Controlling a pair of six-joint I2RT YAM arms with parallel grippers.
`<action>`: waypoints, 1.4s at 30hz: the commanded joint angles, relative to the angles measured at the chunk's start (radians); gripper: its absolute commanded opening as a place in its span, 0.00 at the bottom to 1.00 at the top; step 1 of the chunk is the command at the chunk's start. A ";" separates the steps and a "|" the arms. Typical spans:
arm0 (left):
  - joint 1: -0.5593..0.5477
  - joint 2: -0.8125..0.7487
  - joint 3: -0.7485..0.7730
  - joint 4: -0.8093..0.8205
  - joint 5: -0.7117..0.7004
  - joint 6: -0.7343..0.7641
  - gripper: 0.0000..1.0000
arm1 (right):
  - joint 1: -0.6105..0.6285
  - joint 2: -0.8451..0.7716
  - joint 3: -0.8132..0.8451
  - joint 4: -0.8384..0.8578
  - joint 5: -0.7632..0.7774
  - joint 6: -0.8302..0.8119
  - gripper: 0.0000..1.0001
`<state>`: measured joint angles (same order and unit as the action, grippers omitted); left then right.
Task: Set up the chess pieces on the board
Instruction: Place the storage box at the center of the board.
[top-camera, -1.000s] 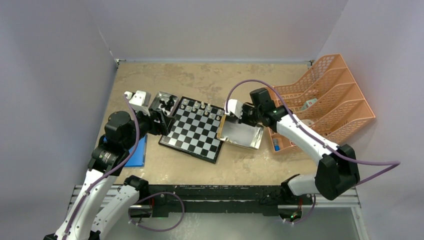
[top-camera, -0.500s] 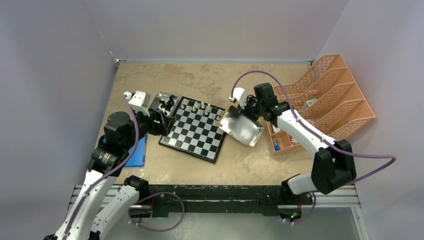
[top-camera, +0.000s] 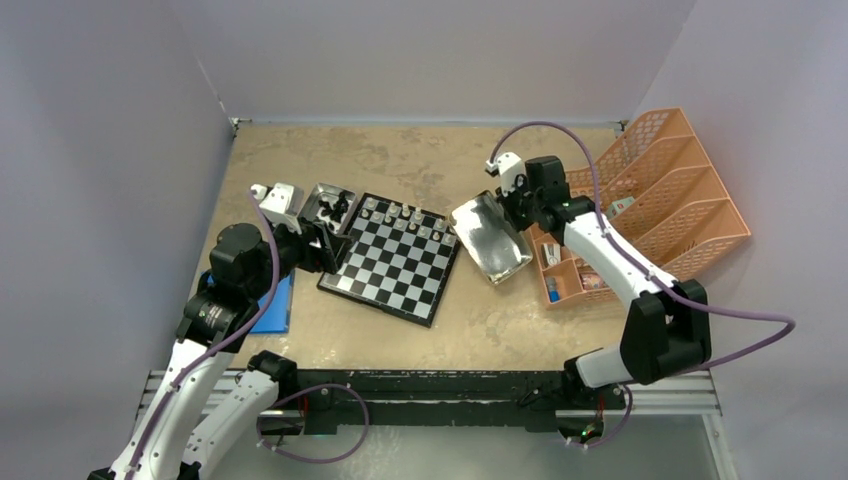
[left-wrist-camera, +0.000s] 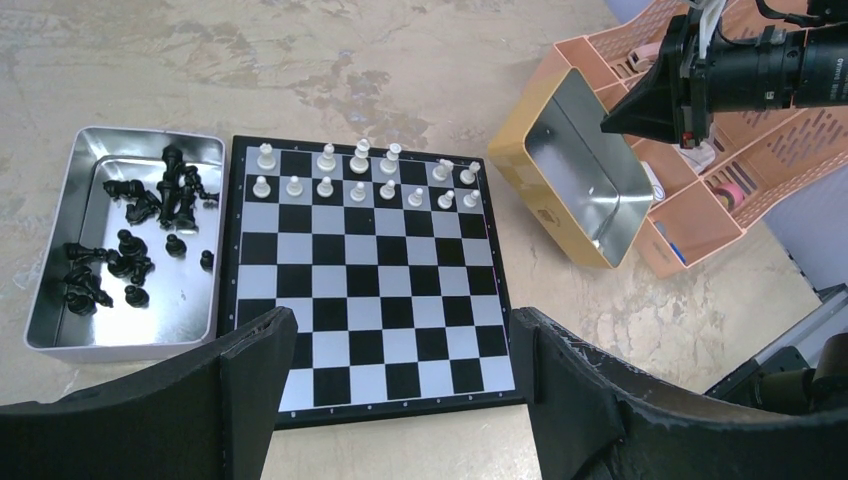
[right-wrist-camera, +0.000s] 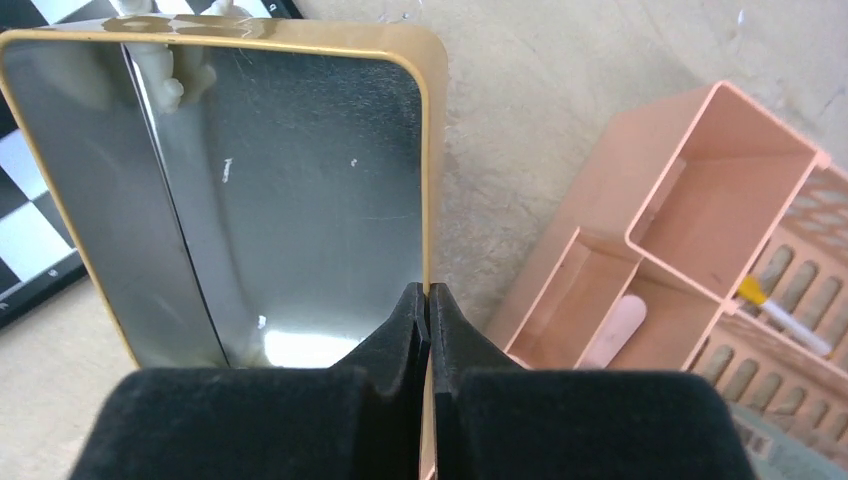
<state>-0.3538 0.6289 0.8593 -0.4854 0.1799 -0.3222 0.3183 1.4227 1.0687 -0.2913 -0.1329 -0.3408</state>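
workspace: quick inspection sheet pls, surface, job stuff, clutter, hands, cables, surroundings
surface: mottled tan table, no spills seen
job's things: board lies flat; white pieces stand in the two rows at its far edge, other squares bare; black pieces heaped in the silver tray beside it
clutter: orange rack with small items at right; blue pad under the left arm
hands: left hand open, holding nothing, by the board's edge; right hand shut on the rim of the gold tin, which is tilted and empty
cables: purple cables loop over both arms
surroundings: plain walls on three sides
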 joint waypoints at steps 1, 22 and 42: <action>-0.003 -0.004 -0.001 0.049 0.017 -0.008 0.78 | -0.009 0.017 0.075 -0.011 0.025 0.191 0.00; -0.017 -0.035 -0.002 0.048 -0.002 -0.003 0.78 | -0.212 0.232 0.200 -0.372 -0.022 0.600 0.00; -0.017 -0.038 -0.003 0.048 0.005 -0.005 0.78 | -0.197 0.114 0.009 -0.176 0.090 0.834 0.00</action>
<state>-0.3679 0.5919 0.8555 -0.4858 0.1787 -0.3218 0.1051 1.6440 1.1038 -0.5552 -0.1101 0.3847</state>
